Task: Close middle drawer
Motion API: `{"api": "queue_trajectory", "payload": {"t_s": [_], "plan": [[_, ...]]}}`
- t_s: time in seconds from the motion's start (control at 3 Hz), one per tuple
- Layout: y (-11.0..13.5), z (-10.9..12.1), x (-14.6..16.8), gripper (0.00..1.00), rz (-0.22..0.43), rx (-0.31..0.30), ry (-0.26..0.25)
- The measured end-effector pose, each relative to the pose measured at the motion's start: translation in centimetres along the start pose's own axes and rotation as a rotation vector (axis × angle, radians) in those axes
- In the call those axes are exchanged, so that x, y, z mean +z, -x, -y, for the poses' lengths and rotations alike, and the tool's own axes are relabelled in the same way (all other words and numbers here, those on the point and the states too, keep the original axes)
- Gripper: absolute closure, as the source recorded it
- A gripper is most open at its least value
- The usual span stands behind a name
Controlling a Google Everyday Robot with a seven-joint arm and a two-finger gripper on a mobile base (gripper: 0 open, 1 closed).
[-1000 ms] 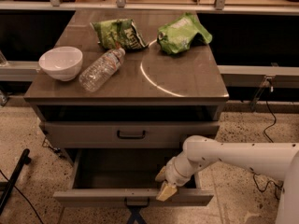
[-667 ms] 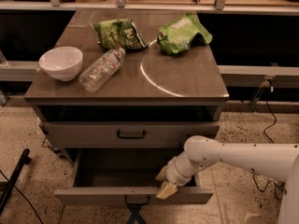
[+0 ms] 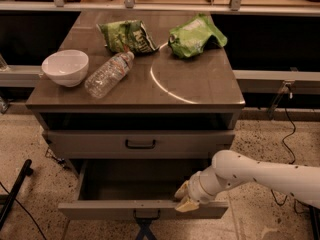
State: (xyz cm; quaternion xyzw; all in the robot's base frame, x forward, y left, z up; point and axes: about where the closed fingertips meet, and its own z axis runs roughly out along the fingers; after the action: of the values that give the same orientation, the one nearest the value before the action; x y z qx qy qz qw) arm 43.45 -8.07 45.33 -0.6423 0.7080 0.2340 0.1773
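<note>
The middle drawer is pulled far out of the grey-brown cabinet, and its inside looks empty. Its low front panel has a small dark handle at the centre. My gripper is at the top edge of that front panel, to the right of the handle. Its tan fingertips stand a little apart, one above the other, with nothing held between them. My white arm reaches in from the right. The top drawer above, with its larger dark handle, is shut.
On the cabinet top are a white bowl, a clear plastic bottle lying on its side, and two green snack bags. A black leg stands on the floor at the left, and cables run at the right.
</note>
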Motion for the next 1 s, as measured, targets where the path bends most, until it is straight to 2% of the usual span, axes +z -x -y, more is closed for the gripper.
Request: {"api": "queue_trajectory", "payload": {"t_s": [0.33,0.67,1.0], "plan": [[-0.2,-0.6,-1.2,0.82,0.044,-0.006,-0.012],[1.0,-1.9,-3.3,1.00,0.111,-0.062,-0.022],[0.2,-3.2,-3.5,1.00,0.107,-0.052,-0.018]]}}
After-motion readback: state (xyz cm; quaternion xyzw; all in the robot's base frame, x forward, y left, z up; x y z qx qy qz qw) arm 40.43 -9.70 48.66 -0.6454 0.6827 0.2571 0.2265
